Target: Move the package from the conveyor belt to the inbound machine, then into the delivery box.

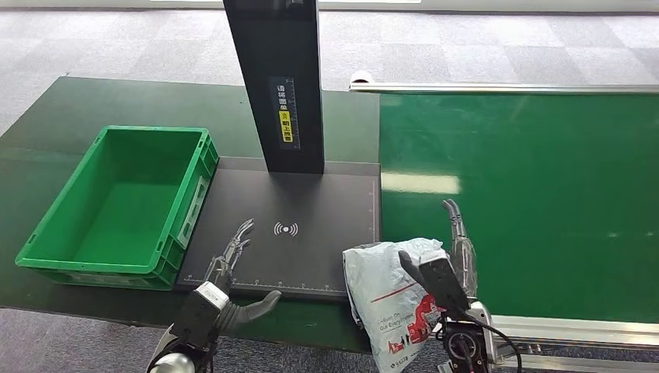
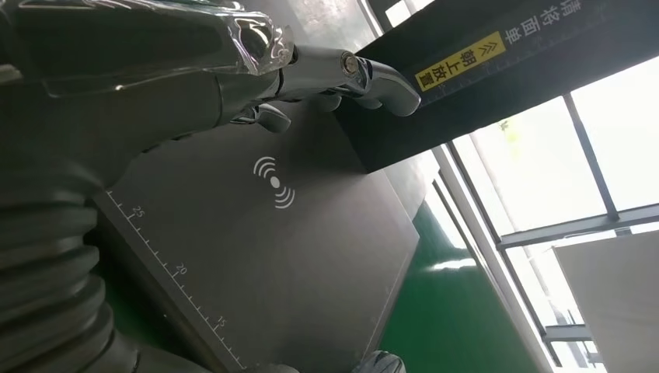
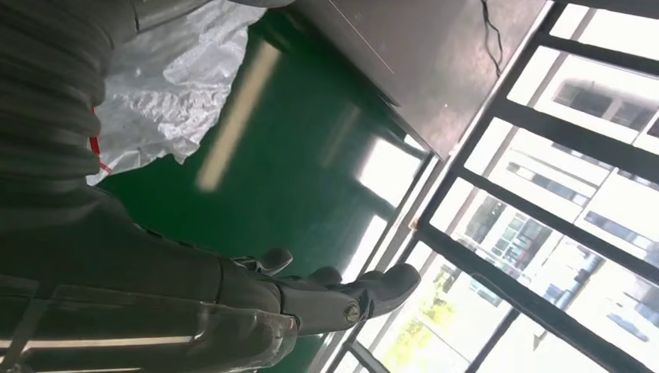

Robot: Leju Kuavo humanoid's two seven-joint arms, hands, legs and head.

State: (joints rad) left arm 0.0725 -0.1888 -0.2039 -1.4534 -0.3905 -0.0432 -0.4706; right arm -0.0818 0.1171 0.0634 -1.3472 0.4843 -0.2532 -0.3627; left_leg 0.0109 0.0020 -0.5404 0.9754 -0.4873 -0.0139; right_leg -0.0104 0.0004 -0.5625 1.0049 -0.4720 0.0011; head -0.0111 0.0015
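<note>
The white plastic package (image 1: pixel 386 299) with red print hangs at the near edge, between the black inbound machine's platform (image 1: pixel 311 202) and the green conveyor belt (image 1: pixel 544 194). My right hand (image 1: pixel 447 268) is open over it, with the dark thumb across its front and straight fingers (image 1: pixel 460 233) to the right of it. In the right wrist view the crinkled package (image 3: pixel 171 85) lies close to the palm, above the extended fingers (image 3: pixel 342 299). My left hand (image 1: pixel 233 268) hovers open over the platform's near left corner, fingers spread; the left wrist view shows its fingers (image 2: pixel 342 74) above the platform (image 2: pixel 311 256).
An empty green delivery box (image 1: pixel 151 130) stands left of the platform. The machine's black column (image 1: pixel 276 78) rises from the platform's far side, with a yellow label. A scan mark (image 1: pixel 285 229) sits mid-platform. A metal rail (image 1: pixel 575 326) borders the belt's near edge.
</note>
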